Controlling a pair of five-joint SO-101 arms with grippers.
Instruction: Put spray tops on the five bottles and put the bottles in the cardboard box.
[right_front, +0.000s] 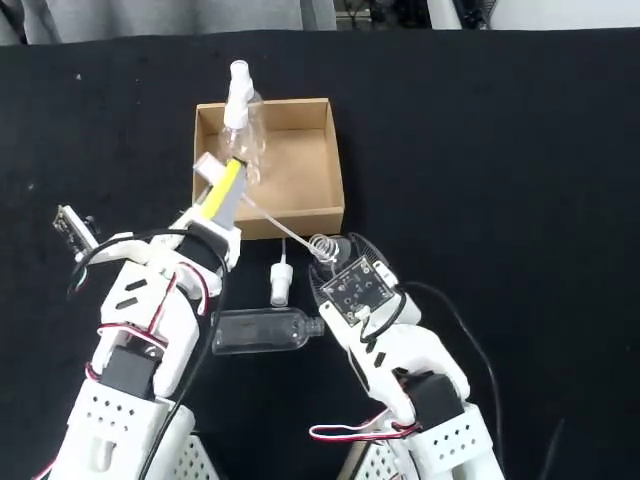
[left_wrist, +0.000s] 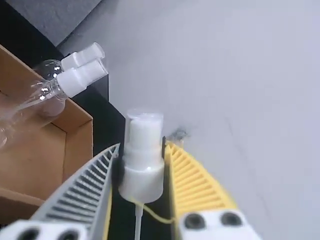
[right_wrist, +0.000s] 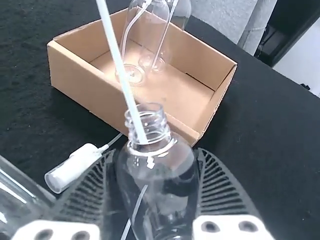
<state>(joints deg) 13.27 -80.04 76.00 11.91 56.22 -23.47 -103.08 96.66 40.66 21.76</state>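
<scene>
Right wrist view has the right gripper (right_wrist: 156, 157) closed around the body of a clear bottle (right_wrist: 155, 180), its open threaded neck clear of the fingers and just in front of the cardboard box (right_wrist: 100, 102). A thin white dip tube (right_wrist: 120, 65) slants down from above, and its end sits inside that neck. In the left wrist view the left gripper (left_wrist: 141, 150) is clamped on the spray top (left_wrist: 143, 137) that carries this tube, one finger on each side of the white collar. The high view places that top over the box's left wall, well apart from the bottle, so only the tube joins the two. The bottle looks light, thin-walled and slick, likely to dent or twist if squeezed hard. The hold on its body below the shoulder therefore seems right, and it leaves the threads free. The top is probably hard and light, best held by the collar as it is. Its tube looks springy and may bow or flick out of the neck. Two capped bottles (left_wrist: 80, 79) sit in the box. An uncapped bottle (right_front: 262, 331) and a loose top (right_front: 281, 284) lie on the black table (right_front: 520, 180) between the arms.
</scene>
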